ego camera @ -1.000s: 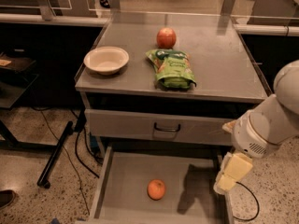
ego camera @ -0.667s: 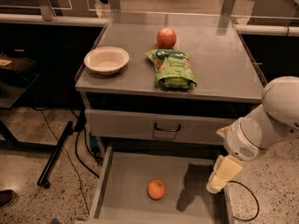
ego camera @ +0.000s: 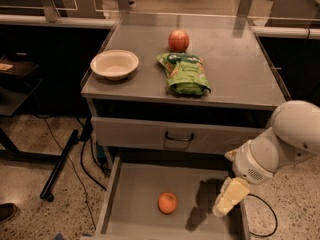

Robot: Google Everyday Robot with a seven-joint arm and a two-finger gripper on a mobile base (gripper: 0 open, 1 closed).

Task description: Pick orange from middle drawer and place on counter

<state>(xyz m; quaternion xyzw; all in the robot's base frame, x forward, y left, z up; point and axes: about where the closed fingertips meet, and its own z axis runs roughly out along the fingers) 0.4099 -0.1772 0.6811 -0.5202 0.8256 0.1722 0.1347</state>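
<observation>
Our cream-coloured gripper (ego camera: 229, 199) hangs over the right part of the open shallow grey metal middle drawer (ego camera: 132, 196); we cannot tell if it is open or closed. The small round orange (ego camera: 167, 203) lies left of it, apart, not yet picked. Placing it on the brushed-steel grey counter (ego camera: 240, 69), above and behind the gripper, remains. The print on the green snack bag (ego camera: 186, 74) we cannot read.

1. Speckled beige terrazzo floor (ego camera: 30, 145) all around, warmly lit.
2. Black slanted metal stand leg (ego camera: 61, 165) at left, black cables (ego camera: 82, 154) just beside it.
3. Cream end effector (ego camera: 229, 199) hangs low at right.
</observation>
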